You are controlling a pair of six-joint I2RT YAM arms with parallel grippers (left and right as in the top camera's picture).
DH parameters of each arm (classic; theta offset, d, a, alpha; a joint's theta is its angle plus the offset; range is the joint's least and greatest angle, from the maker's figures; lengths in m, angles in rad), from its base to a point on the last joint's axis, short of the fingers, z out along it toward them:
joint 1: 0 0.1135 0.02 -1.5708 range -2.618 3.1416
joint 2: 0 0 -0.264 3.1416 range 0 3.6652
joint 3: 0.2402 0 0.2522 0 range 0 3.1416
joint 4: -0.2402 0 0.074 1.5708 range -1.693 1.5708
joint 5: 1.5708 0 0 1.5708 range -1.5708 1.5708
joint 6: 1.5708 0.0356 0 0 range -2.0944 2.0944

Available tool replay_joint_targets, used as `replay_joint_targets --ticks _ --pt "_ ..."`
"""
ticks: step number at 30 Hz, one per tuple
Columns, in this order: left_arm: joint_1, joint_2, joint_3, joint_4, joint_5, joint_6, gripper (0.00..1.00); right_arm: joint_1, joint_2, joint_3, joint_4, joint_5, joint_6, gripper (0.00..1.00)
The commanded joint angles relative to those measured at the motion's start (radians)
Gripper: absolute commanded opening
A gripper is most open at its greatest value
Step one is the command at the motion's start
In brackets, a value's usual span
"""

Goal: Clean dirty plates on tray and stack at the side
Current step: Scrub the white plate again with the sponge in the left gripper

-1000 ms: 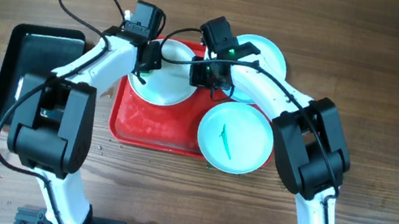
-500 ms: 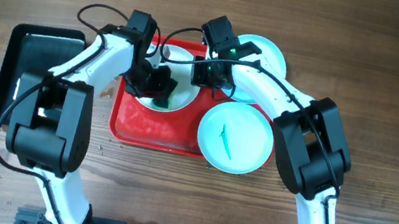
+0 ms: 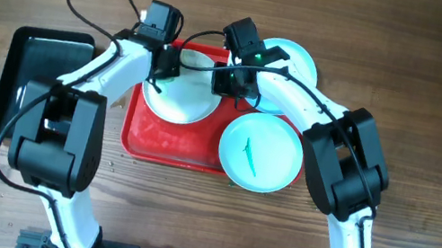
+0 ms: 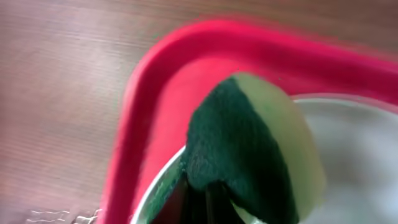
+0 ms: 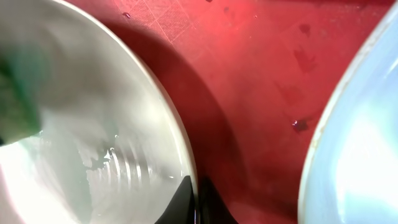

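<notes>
White plate (image 3: 181, 101) on tray (image 3: 165, 140): with rim pinched by right end effector (image 5: 198, 198), sweep sponge (image 4: 239, 143) clenched in left end effector (image 4: 199, 199) evenly across whole face.

We see the red tray (image 3: 165, 143) lying flat, white plate (image 3: 182, 99) in its far half with a wet sheen, one pale turquoise plate (image 3: 273, 165) bearing a green streak (image 3: 249, 155) overlapping its right rim, second turquoise plate (image 3: 297, 63) at its far right corner.

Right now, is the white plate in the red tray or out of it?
In it. The white plate lies on the red tray, with red floor showing below it and rim past its edge.
</notes>
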Motion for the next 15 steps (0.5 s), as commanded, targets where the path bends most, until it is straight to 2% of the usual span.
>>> replay_joint_targets --ticks 1,2,3,5,8,10,15 --pt "0.010 0.015 -0.009 -0.171 -0.069 -0.093 0.04 0.000 0.010 -0.005 -0.011 0.023 -0.019 0.04" --pt "0.010 0.015 -0.009 -0.220 -0.003 -0.077 0.04 0.000 0.010 -0.005 -0.011 0.023 -0.020 0.04" --pt "0.011 0.015 -0.009 -0.309 0.165 0.016 0.04 0.000 0.010 -0.005 -0.011 0.023 -0.022 0.04" --pt "0.010 0.015 -0.009 -0.380 0.378 0.154 0.04 0.000 0.010 -0.005 -0.011 0.018 -0.022 0.04" --pt "0.011 0.015 -0.009 -0.413 0.627 0.296 0.04 0.000 0.010 -0.005 -0.006 -0.005 -0.022 0.04" --pt "0.011 0.015 -0.009 -0.374 0.671 0.303 0.04 0.000 0.010 -0.005 -0.006 -0.009 -0.022 0.04" --pt "0.011 0.015 -0.009 -0.131 0.634 0.292 0.04 0.000 0.010 -0.005 -0.021 -0.009 -0.022 0.04"
